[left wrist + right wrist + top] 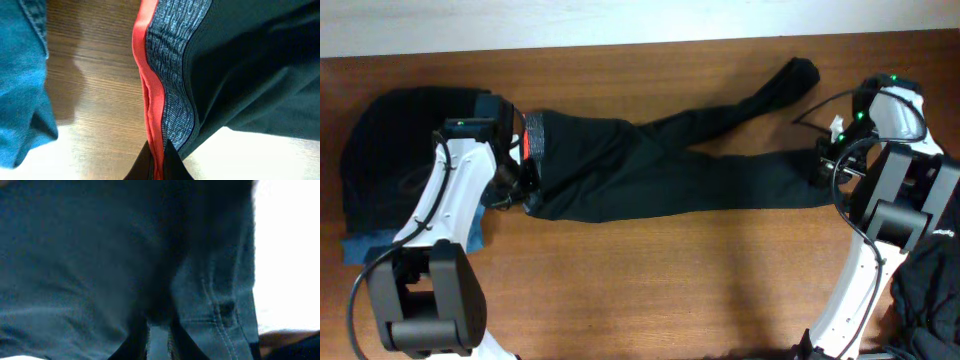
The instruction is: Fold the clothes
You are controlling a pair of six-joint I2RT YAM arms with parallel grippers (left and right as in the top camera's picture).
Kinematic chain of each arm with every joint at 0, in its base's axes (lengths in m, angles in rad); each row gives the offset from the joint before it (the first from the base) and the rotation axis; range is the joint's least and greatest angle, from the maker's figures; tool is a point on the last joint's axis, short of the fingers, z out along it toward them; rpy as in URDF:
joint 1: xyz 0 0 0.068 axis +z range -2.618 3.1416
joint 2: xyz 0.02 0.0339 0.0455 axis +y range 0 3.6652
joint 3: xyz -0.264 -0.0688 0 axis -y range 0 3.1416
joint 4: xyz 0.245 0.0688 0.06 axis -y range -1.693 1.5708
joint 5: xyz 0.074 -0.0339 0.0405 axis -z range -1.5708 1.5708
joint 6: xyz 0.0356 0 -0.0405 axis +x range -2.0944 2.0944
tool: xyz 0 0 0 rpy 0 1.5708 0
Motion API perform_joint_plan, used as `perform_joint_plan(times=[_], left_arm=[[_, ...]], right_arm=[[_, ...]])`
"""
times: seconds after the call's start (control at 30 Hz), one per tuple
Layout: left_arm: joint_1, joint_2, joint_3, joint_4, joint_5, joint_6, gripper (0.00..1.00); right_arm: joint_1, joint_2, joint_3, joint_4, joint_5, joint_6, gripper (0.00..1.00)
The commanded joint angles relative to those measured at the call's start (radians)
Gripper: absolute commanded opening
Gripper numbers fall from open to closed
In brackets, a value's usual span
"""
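Black leggings (650, 175) between left gripper (160, 156) tight on waistband (172, 75) and right gripper (159, 336) part open at hem (220, 315).

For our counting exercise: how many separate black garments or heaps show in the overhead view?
3. The leggings lie stretched across the middle; one black heap sits at the far left; a second black heap sits in the bottom right corner. Either heap may hide more.

Leggings (660, 170) stretch across the table (670, 280), waistband (533, 135) left beside a garment heap (390, 140).
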Motion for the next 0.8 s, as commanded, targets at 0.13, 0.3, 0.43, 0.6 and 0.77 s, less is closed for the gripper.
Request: perform_joint_plan(times=[0.13, 0.3, 0.43, 0.6, 0.77], left_arm=[[0.000, -0.023, -0.060, 0.063, -0.026, 0.016, 0.00], [0.000, -0.023, -0.071, 0.071, -0.026, 0.016, 0.00], [0.000, -0.023, -0.071, 0.069, -0.025, 0.016, 0.00], [0.000, -0.023, -0.071, 0.038, -0.025, 0.016, 0.00], [0.000, -0.023, -0.071, -0.037, -0.021, 0.016, 0.00]], right_arm=[[0.000, 0.004, -0.150, 0.084, 0.096, -0.005, 0.18], [-0.028, 0.004, -0.192, 0.073, 0.352, 0.123, 0.18], [-0.062, 0.004, -0.192, 0.069, 0.400, 0.169, 0.18], [-0.113, 0.004, -0.192, 0.077, 0.425, 0.179, 0.19], [-0.144, 0.004, -0.192, 0.076, 0.444, 0.179, 0.19]])
